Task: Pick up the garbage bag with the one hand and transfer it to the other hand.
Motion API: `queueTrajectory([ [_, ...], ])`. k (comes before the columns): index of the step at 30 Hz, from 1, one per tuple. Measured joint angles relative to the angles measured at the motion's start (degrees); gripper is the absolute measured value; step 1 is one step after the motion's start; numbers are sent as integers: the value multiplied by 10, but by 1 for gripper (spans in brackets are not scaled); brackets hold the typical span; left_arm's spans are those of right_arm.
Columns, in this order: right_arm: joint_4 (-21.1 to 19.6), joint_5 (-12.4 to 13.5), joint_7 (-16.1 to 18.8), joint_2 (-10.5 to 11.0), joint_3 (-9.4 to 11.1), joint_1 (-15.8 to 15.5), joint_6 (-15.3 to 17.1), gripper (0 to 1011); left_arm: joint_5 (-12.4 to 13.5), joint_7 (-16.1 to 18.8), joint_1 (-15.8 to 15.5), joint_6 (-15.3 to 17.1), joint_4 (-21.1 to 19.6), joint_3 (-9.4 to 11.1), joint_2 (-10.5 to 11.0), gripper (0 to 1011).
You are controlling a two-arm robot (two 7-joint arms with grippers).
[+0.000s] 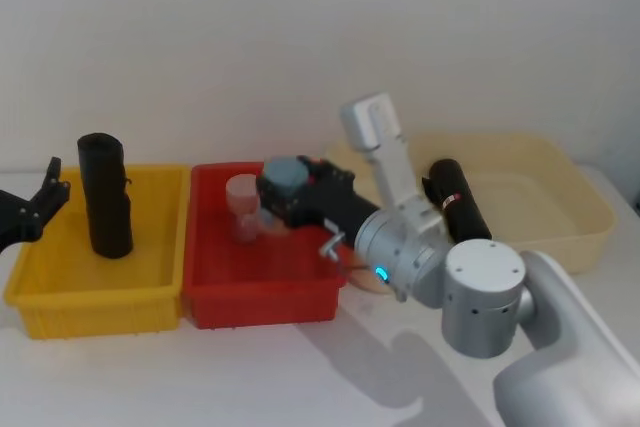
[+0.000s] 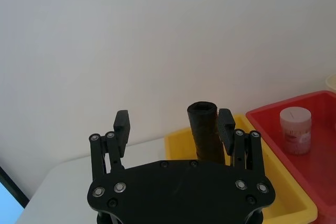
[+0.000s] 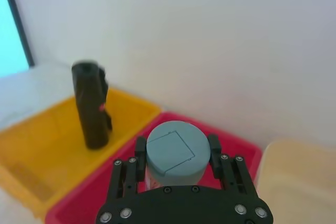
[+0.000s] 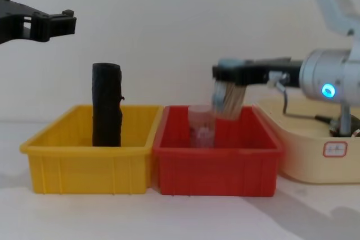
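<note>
The garbage bag (image 1: 105,197), a tall black roll, stands upright in the yellow bin (image 1: 60,292); a small red mark shows on its side (image 3: 101,107). My left gripper (image 1: 45,199) hovers open to the left of the bin, above its rim and apart from the bag (image 4: 107,105). In the left wrist view the bag (image 2: 203,129) rises beyond the open left gripper (image 2: 173,121), close to one finger. My right gripper (image 1: 290,187), on the arm with the blue light, is over the red bin (image 1: 260,297), shut on a grey-lidded jar (image 3: 176,148).
A clear jar (image 1: 243,209) stands in the red bin. A second black roll (image 1: 458,202) with a red mark leans in the beige tray (image 1: 560,207) at the right. The right arm (image 1: 480,297) reaches across the table's front right.
</note>
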Motion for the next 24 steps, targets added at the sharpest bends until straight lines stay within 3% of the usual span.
queueTrajectory([
  [13,-28,15,-33,17,51,-1,-34,672,0,0,0,0,0,0,0,1001],
  [24,9,-15,-59,48,69,5,-51,672,0,0,0,0,0,0,0,1001],
])
